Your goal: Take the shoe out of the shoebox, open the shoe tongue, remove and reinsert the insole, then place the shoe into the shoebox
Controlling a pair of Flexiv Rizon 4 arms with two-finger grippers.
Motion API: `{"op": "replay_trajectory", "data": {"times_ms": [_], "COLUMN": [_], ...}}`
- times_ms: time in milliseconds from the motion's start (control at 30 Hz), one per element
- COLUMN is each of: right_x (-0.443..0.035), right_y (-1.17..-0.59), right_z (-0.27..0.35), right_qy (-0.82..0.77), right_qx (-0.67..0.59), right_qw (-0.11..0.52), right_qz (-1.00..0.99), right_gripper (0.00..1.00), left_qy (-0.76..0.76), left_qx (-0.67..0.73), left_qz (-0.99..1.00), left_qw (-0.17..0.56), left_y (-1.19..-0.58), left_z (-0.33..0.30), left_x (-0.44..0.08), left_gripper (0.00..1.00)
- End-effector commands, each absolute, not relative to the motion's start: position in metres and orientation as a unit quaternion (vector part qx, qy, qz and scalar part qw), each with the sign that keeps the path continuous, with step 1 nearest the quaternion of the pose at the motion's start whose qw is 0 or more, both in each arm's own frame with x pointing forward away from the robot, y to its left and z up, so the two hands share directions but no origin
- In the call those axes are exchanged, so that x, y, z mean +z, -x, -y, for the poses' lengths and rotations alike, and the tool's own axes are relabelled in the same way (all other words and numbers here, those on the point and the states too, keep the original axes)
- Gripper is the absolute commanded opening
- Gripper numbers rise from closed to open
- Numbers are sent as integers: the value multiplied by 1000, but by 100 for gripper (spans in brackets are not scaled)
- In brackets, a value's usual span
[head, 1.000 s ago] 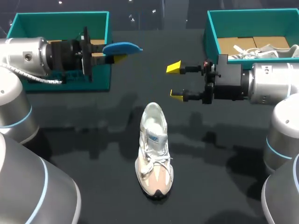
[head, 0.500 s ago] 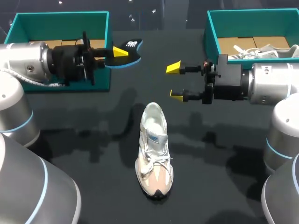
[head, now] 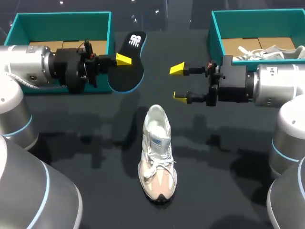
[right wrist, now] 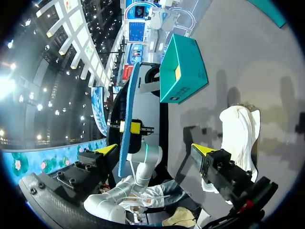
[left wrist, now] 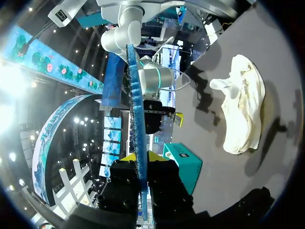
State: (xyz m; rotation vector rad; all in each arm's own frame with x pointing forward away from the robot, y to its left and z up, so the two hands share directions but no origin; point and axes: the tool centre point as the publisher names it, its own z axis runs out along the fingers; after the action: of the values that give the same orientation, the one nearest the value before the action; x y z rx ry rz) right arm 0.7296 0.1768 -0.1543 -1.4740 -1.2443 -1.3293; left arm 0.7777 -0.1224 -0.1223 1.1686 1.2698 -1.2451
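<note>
A white and beige shoe [head: 157, 152] lies on the black table, toe toward me, its opening bare. My left gripper [head: 122, 59] is shut on a dark, blue-rimmed insole [head: 128, 64], held in the air just to the right of the left teal shoebox [head: 62, 19] with its flat face turned up to the head camera. In the left wrist view the insole [left wrist: 136, 109] runs edge-on between the yellow tips of the left gripper [left wrist: 138, 156], with the shoe [left wrist: 243, 109] off to one side. My right gripper [head: 178, 82] hangs open and empty, facing the insole [right wrist: 127, 129] across a gap; the shoe [right wrist: 238, 133] lies below it.
The right teal shoebox [head: 217, 36] at the back right holds a second white shoe [head: 271, 51] on cardboard. The left box [right wrist: 183, 67] shows beyond the insole in the right wrist view. Bare black table surrounds the shoe.
My left wrist has rolled: the insole went from flat and edge-on to showing its whole dark face. The right arm and the shoe have stayed put.
</note>
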Motion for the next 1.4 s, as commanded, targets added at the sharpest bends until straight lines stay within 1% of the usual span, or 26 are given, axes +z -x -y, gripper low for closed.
{"op": "replay_trajectory", "data": {"times_ms": [33,167,333,800,867,1000,1067,1133,1200,1233,1400], "right_x": [-148,-143,-140,-145,-144,-144,-144,-144,-144,-144,-144], "right_y": [-730,-730,-725,-717,-716,-716,-717,-717,-718,-718,-721], "right_z": [-183,-194,-213,-248,-251,-255,-257,-259,-261,-262,-267], "right_qy": [578,578,567,548,547,546,547,546,545,545,542], "right_qx": [-514,-505,-505,-505,-505,-500,-500,-500,-500,-499,-495], "right_qw": [376,363,349,355,358,367,371,375,379,380,388], "right_qz": [510,528,550,564,563,563,560,557,556,556,557], "right_gripper": [100,100,100,100,85,76,70,67,55,51,49], "left_qy": [-499,-514,-510,-517,-518,-523,-523,-526,-525,-525,-526], "left_qx": [-488,-457,-458,-454,-454,-451,-452,-449,-449,-448,-446], "left_qz": [-511,-505,-508,-503,-502,-496,-493,-491,-489,-488,-485], "left_qw": [502,522,521,523,523,526,528,530,533,534,537], "left_y": [-778,-780,-782,-781,-781,-780,-779,-779,-779,-779,-778], "left_z": [128,134,141,154,154,155,155,155,155,155,155], "left_x": [-126,-131,-136,-138,-139,-142,-142,-143,-143,-143,-142], "left_gripper": [0,0,0,0,0,0,0,0,0,0,0]}}
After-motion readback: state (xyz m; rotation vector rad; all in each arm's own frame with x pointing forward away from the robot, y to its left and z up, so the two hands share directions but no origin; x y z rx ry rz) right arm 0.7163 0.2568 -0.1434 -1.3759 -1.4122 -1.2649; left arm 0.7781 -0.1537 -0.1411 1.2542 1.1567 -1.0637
